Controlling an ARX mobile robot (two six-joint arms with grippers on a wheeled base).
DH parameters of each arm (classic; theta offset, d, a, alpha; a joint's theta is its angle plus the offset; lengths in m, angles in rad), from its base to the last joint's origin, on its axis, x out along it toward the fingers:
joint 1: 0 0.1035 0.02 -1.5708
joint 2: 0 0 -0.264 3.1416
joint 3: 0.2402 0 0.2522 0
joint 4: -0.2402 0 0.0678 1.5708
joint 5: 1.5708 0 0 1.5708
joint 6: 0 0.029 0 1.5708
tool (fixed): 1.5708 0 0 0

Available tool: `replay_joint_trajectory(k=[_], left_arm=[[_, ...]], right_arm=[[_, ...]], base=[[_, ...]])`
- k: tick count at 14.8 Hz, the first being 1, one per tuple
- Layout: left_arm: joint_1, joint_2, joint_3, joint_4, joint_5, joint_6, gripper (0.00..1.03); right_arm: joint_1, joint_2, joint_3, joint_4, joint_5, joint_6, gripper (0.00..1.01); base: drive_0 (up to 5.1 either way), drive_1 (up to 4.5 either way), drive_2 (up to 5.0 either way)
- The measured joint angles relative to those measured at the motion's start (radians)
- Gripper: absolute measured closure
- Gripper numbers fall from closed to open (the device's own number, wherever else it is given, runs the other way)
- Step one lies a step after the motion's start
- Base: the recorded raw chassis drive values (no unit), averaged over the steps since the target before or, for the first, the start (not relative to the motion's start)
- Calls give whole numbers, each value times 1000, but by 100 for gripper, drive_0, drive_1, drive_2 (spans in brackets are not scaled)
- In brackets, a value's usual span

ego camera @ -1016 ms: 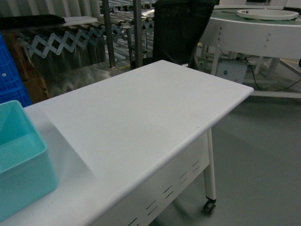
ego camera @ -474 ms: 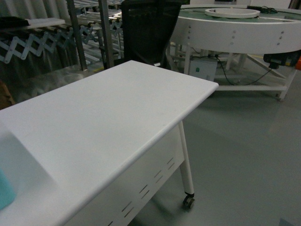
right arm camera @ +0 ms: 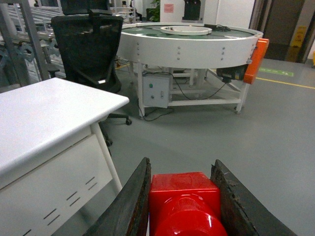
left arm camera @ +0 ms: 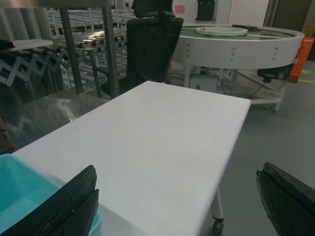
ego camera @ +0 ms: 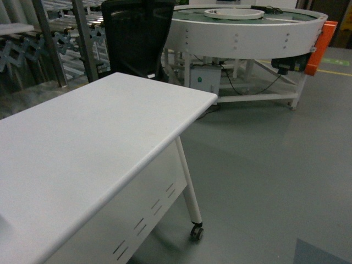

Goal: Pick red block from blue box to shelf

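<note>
The red block (right arm camera: 184, 206), glossy with a round stud facing the camera, sits clamped between the two dark fingers of my right gripper (right arm camera: 181, 164), which hangs over grey floor to the right of the table. My left gripper (left arm camera: 177, 172) is open wide above the white table, with nothing between its fingers. A corner of the turquoise blue box (left arm camera: 19, 191) shows beside the left finger (left arm camera: 74, 201). The silver steel shelf (left arm camera: 110, 54) stands behind the table, and its posts (ego camera: 82, 38) show at the head view's top left. Neither gripper appears in the head view.
The white table (ego camera: 82, 143) on caster wheels (ego camera: 196, 232) fills the left. A black office chair (ego camera: 135, 38) stands behind its far end. A large round white conveyor table (ego camera: 247, 33) with an orange end piece (ego camera: 319, 47) stands at the back right, on grey floor (ego camera: 275, 176).
The head view has swung to the right. The blue box has slid out of it on the left, and the round conveyor table and more floor have come in.
</note>
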Motion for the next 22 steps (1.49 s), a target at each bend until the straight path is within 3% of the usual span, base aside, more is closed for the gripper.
replay_joint_trajectory(k=[22], left_arm=[[0,0,0,0,0,0,5]], right_arm=[[0,0,0,0,0,0,72]], base=[[-148,-148,-148]])
